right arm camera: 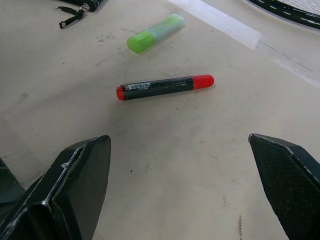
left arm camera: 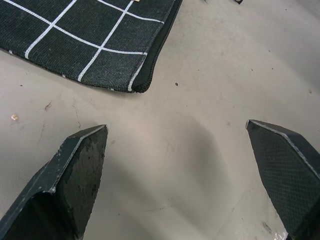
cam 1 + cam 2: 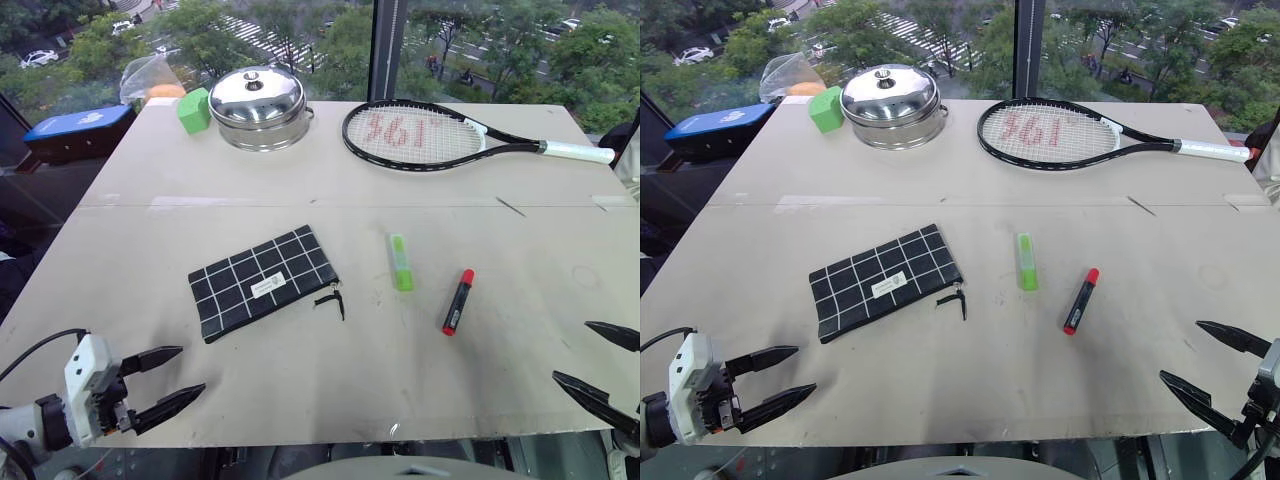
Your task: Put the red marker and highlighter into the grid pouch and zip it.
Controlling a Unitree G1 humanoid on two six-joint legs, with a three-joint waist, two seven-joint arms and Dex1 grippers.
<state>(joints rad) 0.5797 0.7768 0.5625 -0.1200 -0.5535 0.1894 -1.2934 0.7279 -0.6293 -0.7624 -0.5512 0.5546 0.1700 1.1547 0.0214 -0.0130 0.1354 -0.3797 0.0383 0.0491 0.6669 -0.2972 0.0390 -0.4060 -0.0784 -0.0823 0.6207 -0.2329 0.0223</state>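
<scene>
Lying flat near the middle of the table, the grid pouch is seen slightly angled, its white label facing up and its black zipper pull trailing from the corner nearest the pens. The highlighter is found just to the right of that pull, apart from the pouch, with its length running away from the robot. The red marker is located to the right of the highlighter, near it but not touching, tilted so that its red cap points toward the far edge.

The left gripper is held above the near left corner of the table with its two black fingers spread wide and nothing between them; in the left wrist view the near corner of the pouch is seen beyond the fingertips, clear of them. The right gripper is held at the near right edge, likewise spread wide and empty; in the right wrist view the marker is seen ahead of it, well apart from both fingers.

At the far side of the table a lidded steel pot, a green block beside it and a tennis racket are noted.
</scene>
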